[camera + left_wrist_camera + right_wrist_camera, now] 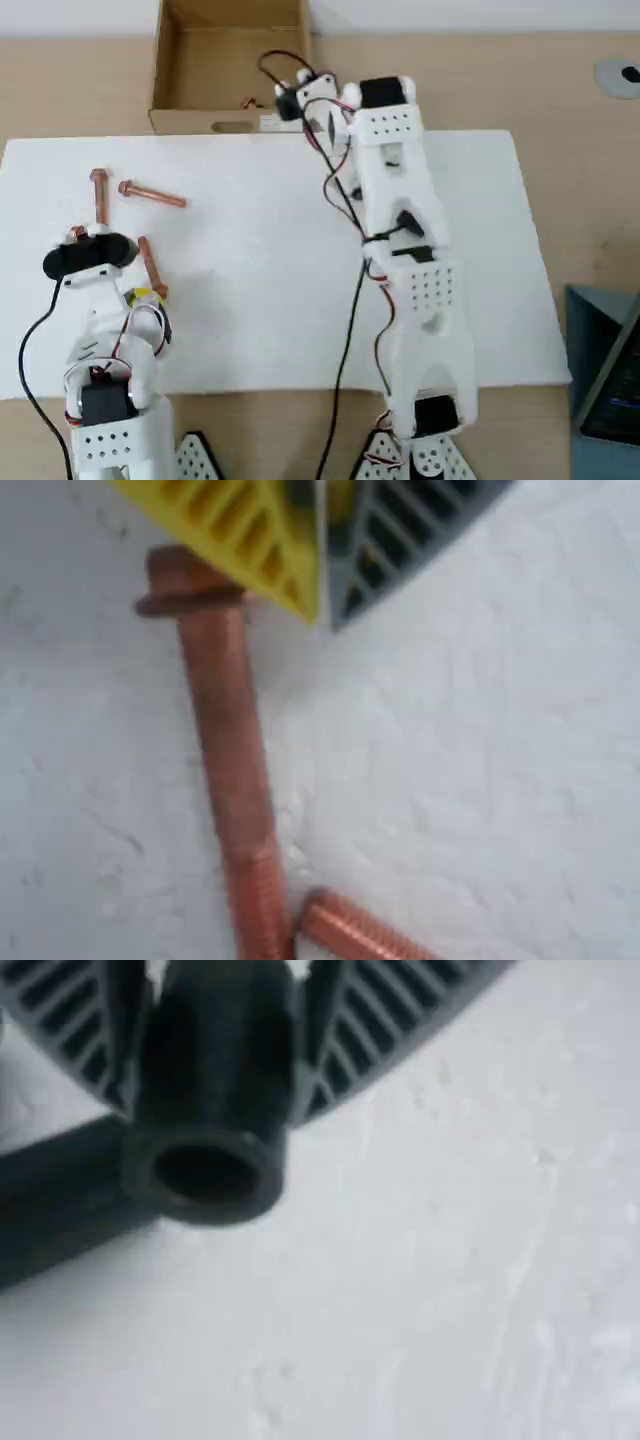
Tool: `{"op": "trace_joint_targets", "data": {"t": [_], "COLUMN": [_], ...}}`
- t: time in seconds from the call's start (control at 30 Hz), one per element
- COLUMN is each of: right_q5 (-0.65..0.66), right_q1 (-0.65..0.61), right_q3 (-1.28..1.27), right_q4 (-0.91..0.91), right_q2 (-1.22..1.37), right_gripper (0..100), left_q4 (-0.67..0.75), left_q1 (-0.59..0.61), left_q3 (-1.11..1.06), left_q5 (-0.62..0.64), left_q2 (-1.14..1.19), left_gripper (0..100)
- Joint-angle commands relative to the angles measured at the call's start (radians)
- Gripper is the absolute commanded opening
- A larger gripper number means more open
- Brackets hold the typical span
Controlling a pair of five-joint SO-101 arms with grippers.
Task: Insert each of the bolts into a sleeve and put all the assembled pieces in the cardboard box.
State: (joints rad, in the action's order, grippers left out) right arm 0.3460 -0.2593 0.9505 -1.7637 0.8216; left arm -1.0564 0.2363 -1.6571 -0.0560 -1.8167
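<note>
Bolts are lying loose on the white mat (450, 250) by the left arm: one (99, 198) pointing lengthwise away from the arm, one (151, 194) crosswise beside it, and one (150, 266) slanting alongside the arm's wrist.

Left wrist view: the left gripper (322, 605) is hanging just over the mat with its yellow and grey tips pressed together, nothing between them. The nearest bolt (225, 760) is lying flat. Its flanged head is just beside the yellow tip and partly under it, and its long axis is running straight away from the tips toward the threaded end. Another bolt's threaded end (350, 930) is lying close beside that thread.

Judgement – the jaws are needing to part and straddle the shaft across its length, just off to the side of where they are now.

The right gripper (220, 1060) is clenching a black sleeve (205, 1172), open bore facing the wrist camera. A second dark tube (55, 1215) is lying flat beside it – likely another sleeve. That arm is stretching up beside the cardboard box (165, 70), well apart from the bolts, so the left arm is the nearer one.

Writing: none readable. A pale strip on the box's front wall may be a label, its print too small to tell.
</note>
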Motion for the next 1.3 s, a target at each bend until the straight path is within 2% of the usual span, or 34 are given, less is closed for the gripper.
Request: {"op": "trace_joint_targets", "data": {"t": [0.0,0.2,0.53,0.73,0.97,1.13,1.27], "right_q5": [-0.034,-0.048,-0.227,-0.382,-0.431,-0.428,-0.428], "right_q1": [-0.012,-0.005,0.021,0.136,0.303,0.407,0.440], "right_q3": [0.019,-0.199,-0.727,-0.921,-1.106,-1.202,-1.253], "right_q4": [-0.025,-0.025,-0.017,-0.017,-0.017,-0.015,-0.011], "right_q2": [-0.199,-0.463,-0.990,-1.242,-1.426,-1.544,-1.624], "right_gripper": [1.0,1.0,1.0,1.0,0.9,0.9,0.9], "left_q4": [0.017,0.017,0.017,0.011,-0.072,-0.112,-0.103], "left_q1": [0.005,0.009,0.000,0.002,0.000,0.000,0.000], "left_q3": [0.005,0.005,0.005,0.057,0.226,0.367,0.511], "left_q5": [-0.008,-0.008,-0.008,-0.006,-0.006,-0.002,-0.002], "left_q2": [-0.005,-0.005,-0.005,-0.002,0.018,0.194,0.401], "left_gripper": [0,0,0,0,0,0,0]}}
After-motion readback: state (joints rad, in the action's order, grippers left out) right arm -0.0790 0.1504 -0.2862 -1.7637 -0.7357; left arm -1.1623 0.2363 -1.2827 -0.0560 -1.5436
